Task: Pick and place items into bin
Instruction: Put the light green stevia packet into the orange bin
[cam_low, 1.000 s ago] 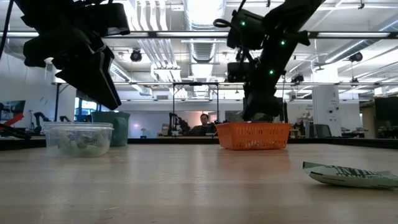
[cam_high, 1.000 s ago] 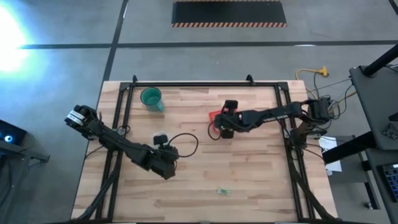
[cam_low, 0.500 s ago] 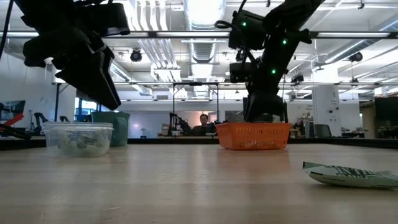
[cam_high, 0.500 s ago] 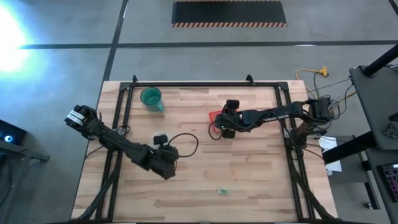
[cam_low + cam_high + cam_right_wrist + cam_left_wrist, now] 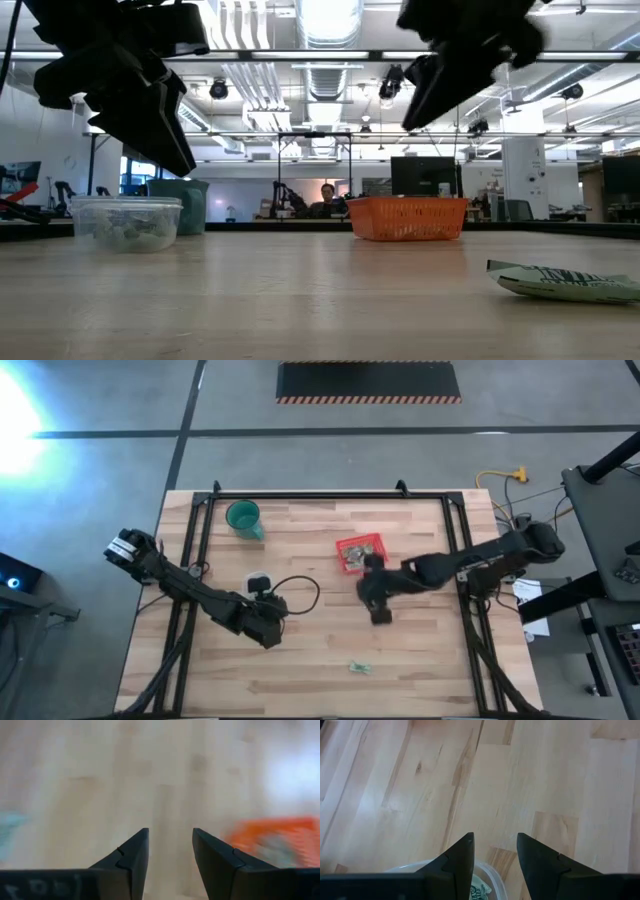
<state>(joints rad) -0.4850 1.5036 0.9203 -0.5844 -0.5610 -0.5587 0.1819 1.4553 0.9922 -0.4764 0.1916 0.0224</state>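
The red basket (image 5: 359, 553) sits right of centre on the table (image 5: 420, 660), with pale pieces inside. One green-and-white item (image 5: 356, 667) lies alone near the front edge. The right gripper (image 5: 380, 610) hangs between basket and item, fingers spread and empty. The left gripper (image 5: 492, 857), also spread, hovers over a clear tub (image 5: 124, 222) holding more pieces.

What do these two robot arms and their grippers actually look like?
Both arms are dark and slender. The left gripper and right gripper each end in two black, wedge-shaped fingers. A black cable loops beside the left arm, which has a pale band near its base.
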